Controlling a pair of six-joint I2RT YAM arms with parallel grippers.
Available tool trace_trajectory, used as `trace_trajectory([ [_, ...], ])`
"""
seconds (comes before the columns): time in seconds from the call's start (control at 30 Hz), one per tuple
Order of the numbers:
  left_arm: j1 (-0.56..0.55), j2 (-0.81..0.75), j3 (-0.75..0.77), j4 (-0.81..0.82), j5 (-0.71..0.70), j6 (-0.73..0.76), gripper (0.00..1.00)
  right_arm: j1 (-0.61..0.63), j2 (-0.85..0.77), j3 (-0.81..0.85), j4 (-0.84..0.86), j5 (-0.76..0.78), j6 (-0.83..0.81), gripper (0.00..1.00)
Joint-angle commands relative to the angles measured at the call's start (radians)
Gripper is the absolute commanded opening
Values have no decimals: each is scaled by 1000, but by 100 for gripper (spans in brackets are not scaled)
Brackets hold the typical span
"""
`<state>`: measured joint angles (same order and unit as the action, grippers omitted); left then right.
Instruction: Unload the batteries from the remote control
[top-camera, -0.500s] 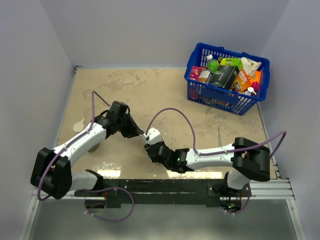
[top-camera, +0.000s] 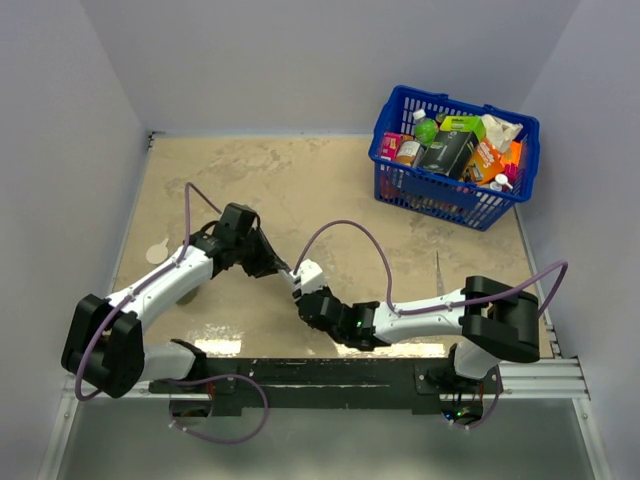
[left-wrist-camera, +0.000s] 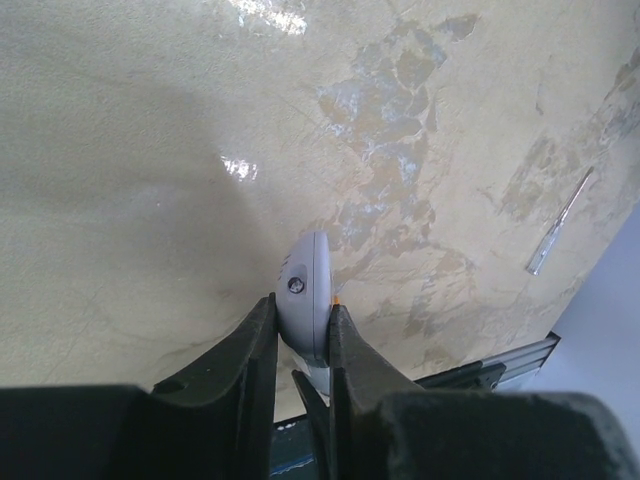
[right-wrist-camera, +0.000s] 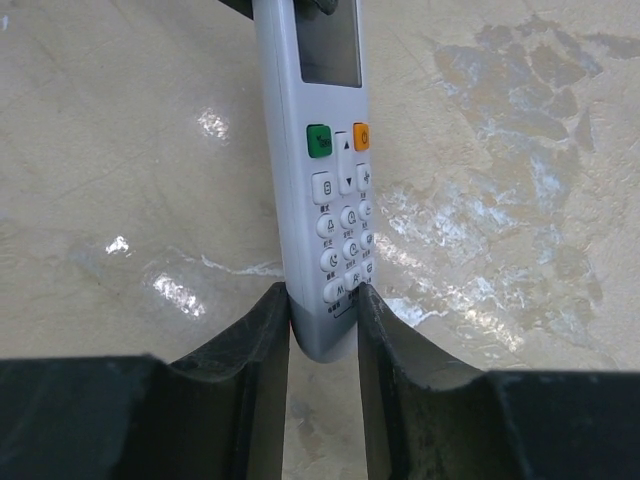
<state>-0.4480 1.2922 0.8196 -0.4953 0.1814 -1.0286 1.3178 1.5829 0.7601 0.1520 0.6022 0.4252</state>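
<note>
holding the remote from both ends

both arms meet near the middle of the table (top-camera: 300, 180), w/ the remote control (top-camera: 306, 272) stretched between them. left gripper (top-camera: 280, 267) comes in from the left and clamps the rounded top end; in the left wrist cam its two dark fingers (left-wrist-camera: 255, 345) press on either side of the remote's grey-white tip (left-wrist-camera: 305, 295). right gripper (top-camera: 308, 297) comes in from the near right and is closed on the bottom end; in the right wrist cam its fingers (right-wrist-camera: 268, 335) touch both long edges just below the keypad. button face is turned to that cam: small screen (right-wrist-camera: 330, 45) at the far end, then a green key (right-wrist-camera: 319, 140) and an orange key (right-wrist-camera: 361, 136), then rows of white keys. back side faces away, so the batteries can't be seen. remote seems lifted off the table, but the top cam is too coarse to be sure. blue basket (top-camera: 392, 182) full of groceries sits at the far right corner, well apart from the arms.
</note>
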Motion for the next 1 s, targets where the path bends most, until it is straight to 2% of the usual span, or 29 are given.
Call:
trace_trajectory([
  [0.0,-3,-19,-14,41,67,16,30,-3,-26,-30,70,-19,53,6],
  [0.07,-3,-30,-28,49,72,19,38,-2,-24,-41,78,-34,67,6],
  [0.1,-3,-33,-33,50,75,21,46,-3,-24,-44,80,-39,73,6],
  [0.2,-3,-47,-49,57,78,25,57,-2,-20,-56,86,-56,98,5],
  [0.3,-3,-65,-60,58,81,36,63,-3,-15,-67,89,-68,121,4],
  [0.5,-3,-97,-66,55,50,78,65,-3,-30,-96,89,-87,182,4],
  [0.63,-3,-120,-63,77,47,137,65,-20,-73,-142,112,-154,236,6],
  [0.97,-1,-133,-50,67,13,272,66,-156,-184,-315,141,-278,454,22],
])
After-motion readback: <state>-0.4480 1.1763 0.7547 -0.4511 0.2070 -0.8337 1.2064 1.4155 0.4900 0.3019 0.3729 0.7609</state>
